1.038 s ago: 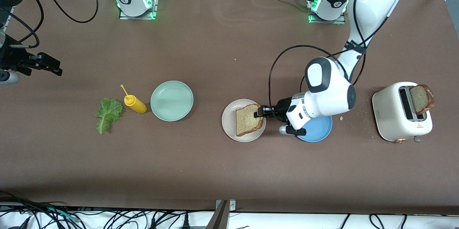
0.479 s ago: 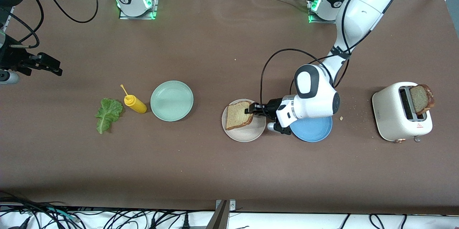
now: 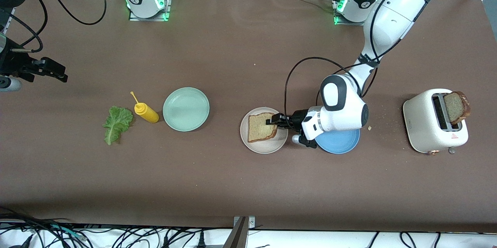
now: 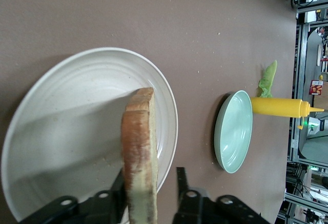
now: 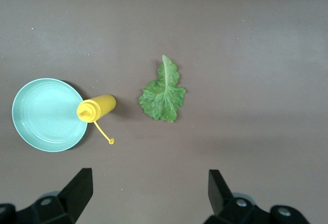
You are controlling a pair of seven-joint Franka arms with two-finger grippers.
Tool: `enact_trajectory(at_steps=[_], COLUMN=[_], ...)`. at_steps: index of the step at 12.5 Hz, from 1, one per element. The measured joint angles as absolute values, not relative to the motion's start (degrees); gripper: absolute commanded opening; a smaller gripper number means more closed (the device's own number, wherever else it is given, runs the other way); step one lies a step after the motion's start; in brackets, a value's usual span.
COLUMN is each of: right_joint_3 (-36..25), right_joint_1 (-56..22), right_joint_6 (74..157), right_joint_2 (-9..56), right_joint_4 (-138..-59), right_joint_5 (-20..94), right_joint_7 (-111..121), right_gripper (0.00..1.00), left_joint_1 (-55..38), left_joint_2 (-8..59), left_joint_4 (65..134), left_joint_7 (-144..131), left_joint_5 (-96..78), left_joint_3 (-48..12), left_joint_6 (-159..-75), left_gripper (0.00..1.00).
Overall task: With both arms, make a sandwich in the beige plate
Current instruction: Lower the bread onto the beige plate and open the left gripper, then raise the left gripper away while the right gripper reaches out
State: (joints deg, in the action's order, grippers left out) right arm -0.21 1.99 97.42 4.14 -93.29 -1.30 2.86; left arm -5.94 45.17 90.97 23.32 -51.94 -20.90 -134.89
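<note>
A slice of brown-crusted bread (image 3: 261,127) lies on the beige plate (image 3: 265,148). My left gripper (image 3: 271,120) is low at the plate's rim, open. The slice's edge (image 4: 138,131) stands between the jaws, with a gap to one finger (image 4: 180,178). In the left wrist view the beige plate (image 4: 77,106) fills the space beside the slice. A second slice (image 3: 456,106) sticks up from the white toaster (image 3: 427,124). The green lettuce leaf (image 3: 116,124) lies on the table toward the right arm's end. My right gripper (image 3: 58,74) waits open and empty, high over the lettuce leaf (image 5: 164,93).
A blue plate (image 3: 343,143) sits under the left wrist, beside the beige one. A mint-green plate (image 3: 186,109) and a yellow squeeze bottle (image 3: 146,113) lie between the beige plate and the lettuce. Crumbs dot the table near the toaster.
The left gripper lowered the slice flat onto the beige plate. Its jaws went from shut on the slice to open. The right arm has not moved.
</note>
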Motion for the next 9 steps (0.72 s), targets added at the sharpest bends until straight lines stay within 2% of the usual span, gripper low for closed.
enact_trajectory(at_steps=[9], right_joint_3=[-0.22], right_joint_1=[1.99], right_joint_6=[97.56], right_joint_2=[4.18], right_joint_4=[-93.29], right_joint_5=[-1.30], right_joint_7=[2.86], right_gripper=[1.00], left_joint_1=[-4.82], left_joint_2=[42.43], left_joint_4=[89.60], left_joint_7=[23.62], left_joint_5=[-39.81], left_joint_3=[-14.86], left_joint_6=[-133.43], left_gripper=[1.00])
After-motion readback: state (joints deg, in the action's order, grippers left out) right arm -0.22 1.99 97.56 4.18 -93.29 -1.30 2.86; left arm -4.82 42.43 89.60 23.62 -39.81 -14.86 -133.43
